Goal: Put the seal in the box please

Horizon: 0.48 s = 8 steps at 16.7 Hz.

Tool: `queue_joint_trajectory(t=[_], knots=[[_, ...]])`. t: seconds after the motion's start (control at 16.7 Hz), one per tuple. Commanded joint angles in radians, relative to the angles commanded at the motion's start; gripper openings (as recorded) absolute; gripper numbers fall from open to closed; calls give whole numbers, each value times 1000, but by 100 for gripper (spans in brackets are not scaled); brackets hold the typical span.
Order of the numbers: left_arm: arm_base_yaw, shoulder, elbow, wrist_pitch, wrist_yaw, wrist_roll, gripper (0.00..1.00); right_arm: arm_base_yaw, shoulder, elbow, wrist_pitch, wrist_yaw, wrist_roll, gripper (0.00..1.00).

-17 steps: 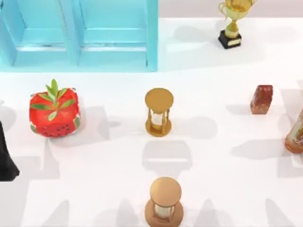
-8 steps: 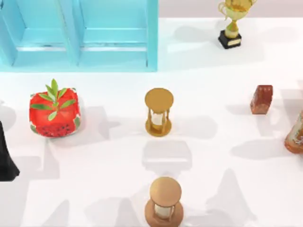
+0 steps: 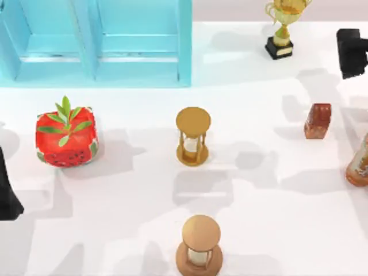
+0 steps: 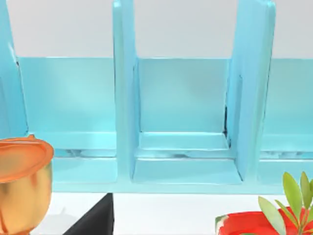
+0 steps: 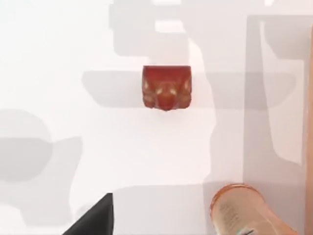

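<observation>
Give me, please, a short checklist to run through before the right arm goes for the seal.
1. Seal upright, free on the table: ok.
2. Right hand near the seal: ok, at the table's right edge, behind it.
3. Right hand open: cannot tell.
4. Room around the seal: ok, but the bottle stands close.
5. Box compartments free: ok as far as seen.
6. Left hand out of the way: ok, at the left edge.

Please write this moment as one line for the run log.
right gripper: near seal, not touching | left gripper: parked, left edge | box: no seal inside
</observation>
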Motion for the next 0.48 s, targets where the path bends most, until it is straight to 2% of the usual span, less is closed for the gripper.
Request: queue_joint_trajectory(t=[0.24,0.48], knots=[[0,0,0,0,0,0,100,25,306,292,-186,1,32,100],[0,0,0,0,0,0,100,42,503,486,-306,0,52,100]])
